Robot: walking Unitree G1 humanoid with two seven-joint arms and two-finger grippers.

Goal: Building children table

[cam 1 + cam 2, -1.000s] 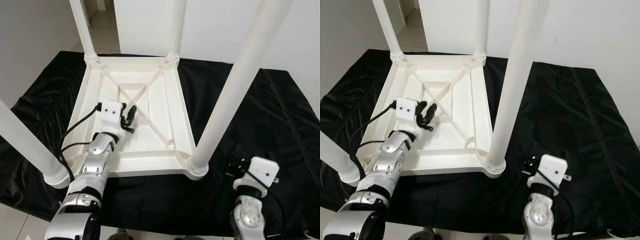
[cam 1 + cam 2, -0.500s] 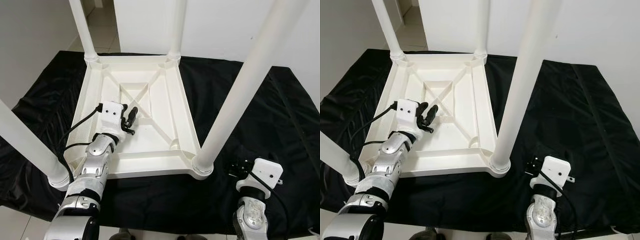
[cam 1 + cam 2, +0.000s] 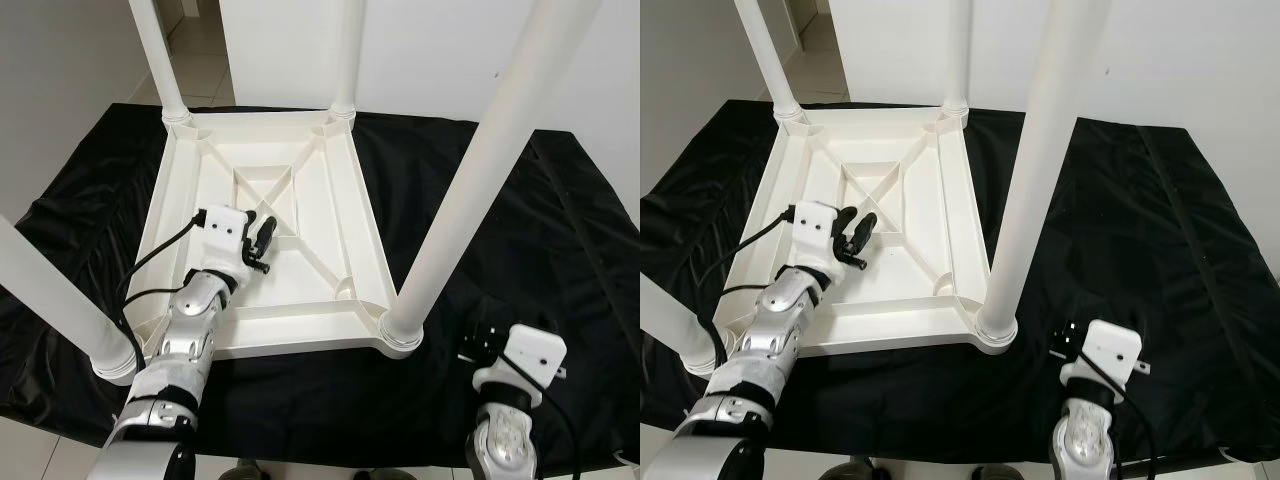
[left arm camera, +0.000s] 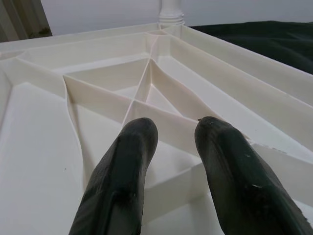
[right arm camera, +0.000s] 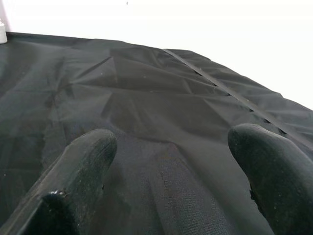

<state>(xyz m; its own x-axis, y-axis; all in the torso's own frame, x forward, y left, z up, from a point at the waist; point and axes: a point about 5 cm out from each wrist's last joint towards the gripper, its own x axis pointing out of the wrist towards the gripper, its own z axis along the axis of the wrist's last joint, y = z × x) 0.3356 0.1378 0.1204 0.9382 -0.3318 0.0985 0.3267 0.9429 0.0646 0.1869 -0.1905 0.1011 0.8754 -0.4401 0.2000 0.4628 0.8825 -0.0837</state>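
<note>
Black cloth (image 3: 520, 230) covers the counter, wrinkled, draped over the edges. On it lies the white plastic children's table (image 3: 330, 215), upside down, its ribbed underside facing up with an X-shaped brace near the middle. Four round white legs stand up from its corners: near-right leg (image 3: 470, 170) rising tall out of its socket, near-left leg (image 3: 50, 290) slanting across the left edge, two far legs (image 3: 150, 50) at the back corners. Left arm reaches over the near-left part of the underside; left tool (image 3: 262, 240) hovers just above the ribs, its two black fingers (image 4: 122, 171) slightly parted, holding nothing. Right tool (image 3: 482, 340) sits low over bare cloth, right of the near-right leg and apart from it, fingers (image 5: 78, 171) spread wide, empty.
</note>
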